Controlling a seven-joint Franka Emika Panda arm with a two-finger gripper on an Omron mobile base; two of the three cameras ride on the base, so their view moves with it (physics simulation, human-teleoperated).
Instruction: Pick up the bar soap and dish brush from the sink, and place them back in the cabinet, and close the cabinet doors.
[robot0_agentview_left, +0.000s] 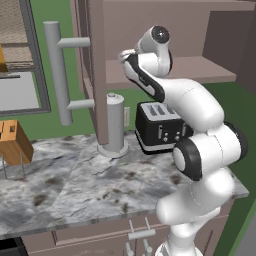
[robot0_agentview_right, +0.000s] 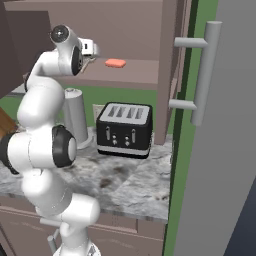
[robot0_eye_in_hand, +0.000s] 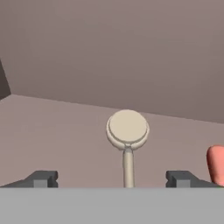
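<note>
Resting on the cabinet (robot0_agentview_right: 150, 35) shelf at the centre of the hand view, the dish brush (robot0_eye_in_hand: 127, 135) lies with its round cream head pointing away from the camera and its thin handle running straight down toward the bottom edge. The gripper (robot0_eye_in_hand: 112, 178) is released: its two dark fingertips (robot0_eye_in_hand: 43, 178) stand wide apart at the lower left and lower right of that view, the brush handle between them with clear space on both sides, touched by neither.

The bar soap (robot0_agentview_right: 115, 62) sits on the same shelf; in the right base view it is a small salmon block in the upper middle of the frame, just to the right of the hand, and in the hand view its rounded end shows at the right edge (robot0_eye_in_hand: 215, 162), near the right fingertip.

In the left base view the white arm (robot0_agentview_left: 200, 130) rises from the lower right and bends up to the shelf at the upper centre. A cabinet door (robot0_agentview_left: 97, 70) with a long grey bar handle (robot0_agentview_left: 57, 72) stands open in the upper left of that frame; the other open door (robot0_agentview_right: 220, 150) stands edge-on right of centre in the right base view.

Below the shelf, on the marbled table (robot0_agentview_left: 75, 185), stand a black toaster (robot0_agentview_right: 124, 130) and a grey cylindrical holder (robot0_agentview_left: 115, 125) just to its left.
</note>
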